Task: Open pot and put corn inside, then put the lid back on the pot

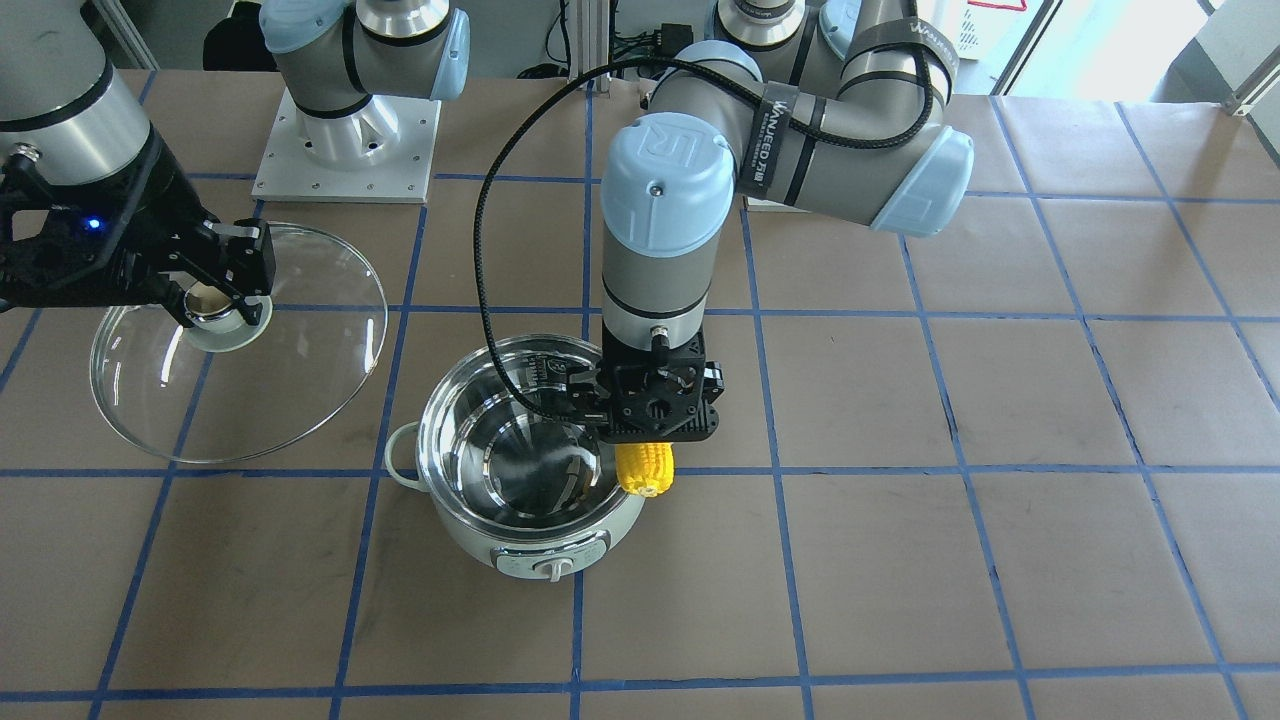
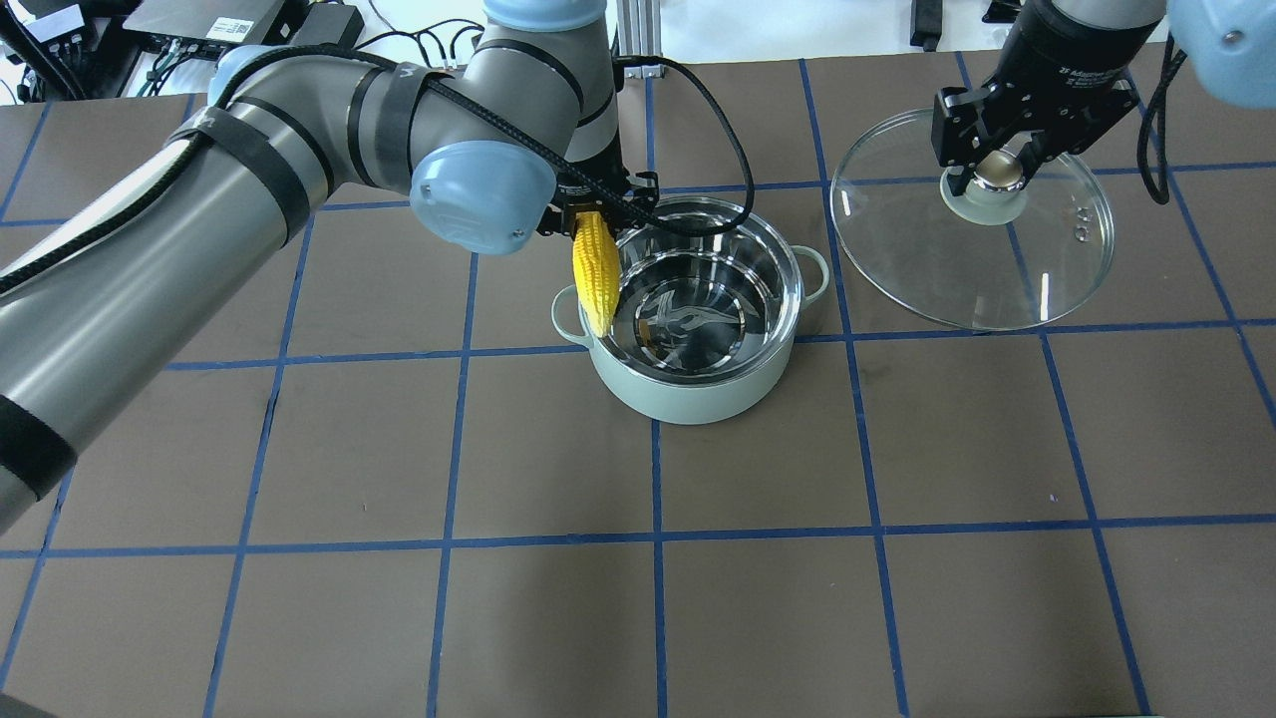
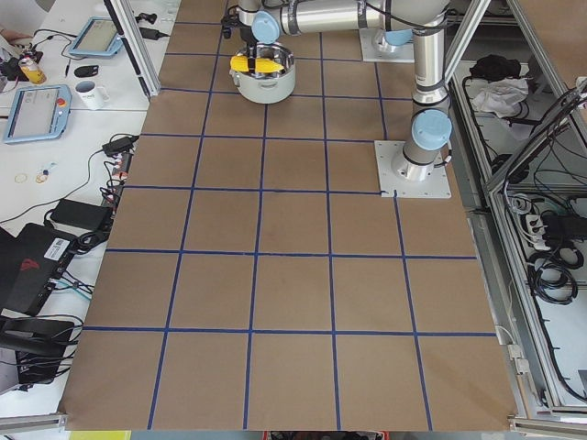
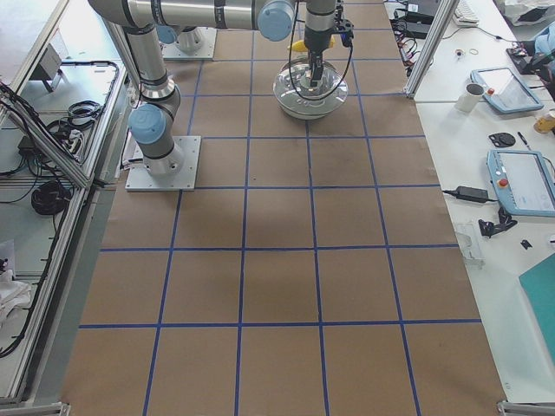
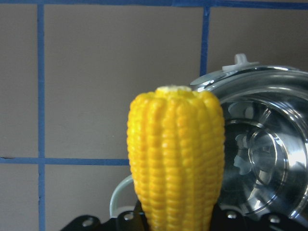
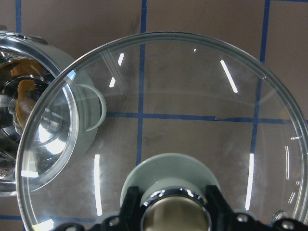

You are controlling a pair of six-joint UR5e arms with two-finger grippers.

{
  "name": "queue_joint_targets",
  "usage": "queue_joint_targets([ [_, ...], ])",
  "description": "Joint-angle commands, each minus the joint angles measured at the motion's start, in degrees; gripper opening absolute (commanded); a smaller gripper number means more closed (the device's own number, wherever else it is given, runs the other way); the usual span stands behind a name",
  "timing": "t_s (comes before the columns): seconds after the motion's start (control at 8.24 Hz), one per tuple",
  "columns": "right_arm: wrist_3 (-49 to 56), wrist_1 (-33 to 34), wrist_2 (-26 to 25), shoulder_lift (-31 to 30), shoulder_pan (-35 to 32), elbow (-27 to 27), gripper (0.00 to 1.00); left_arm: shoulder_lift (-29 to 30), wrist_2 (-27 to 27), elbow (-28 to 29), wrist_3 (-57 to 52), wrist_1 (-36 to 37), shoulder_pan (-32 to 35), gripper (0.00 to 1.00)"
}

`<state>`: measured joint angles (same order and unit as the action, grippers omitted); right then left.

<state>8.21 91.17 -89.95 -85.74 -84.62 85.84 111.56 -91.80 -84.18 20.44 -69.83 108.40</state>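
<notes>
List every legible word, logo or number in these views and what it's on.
"WANJEED": white print on the black strap round the left arm.
"UR": embossed logo on that arm's pale blue joint cap.
White print on the right arm's black wrist collar: too blurred.
Markings on the pale mint-green round pot, on its front panel: too small.
Bright yellow ear of corn, clear glass domed lid: no text.
</notes>
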Motion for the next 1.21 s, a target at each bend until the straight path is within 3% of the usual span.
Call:
queue_joint_targets([
  [0.0, 0.2, -0.1, -0.3, 0.0, 0.4, 0.0, 0.22, 1.2, 1.5, -0.1, 0.7, 3.2, 3.3, 0.0],
  [0.49, 0.2, -0.6, -0.4, -0.1, 0.4, 0.0, 0.16, 5.4, 3.7, 0.0, 1.3, 3.5, 5.6, 0.0],
  [0.73, 0.2, -0.8, -1.2, -0.4, 0.4, 0.2, 0.15, 7.2, 3.9, -0.1, 1.2, 7.2, 6.1, 0.03],
  [0.85, 0.2, -0.7, -1.2, -0.4, 0.4, 0.2, 0.15, 7.9, 3.9, -0.1, 0.9, 7.4, 6.3, 0.23],
  [0.97, 0.2, -0.7, -1.1, -0.4, 0.4, 0.2, 0.15, 7.9, 3.6, -0.2, 0.4, 7.4, 6.3, 0.88],
  [1.09, 0.2, -0.8, -1.2, -0.4, 0.4, 0.2, 0.15, 7.6, 3.5, 0.0, 0.6, 7.2, 6.3, 1.0],
])
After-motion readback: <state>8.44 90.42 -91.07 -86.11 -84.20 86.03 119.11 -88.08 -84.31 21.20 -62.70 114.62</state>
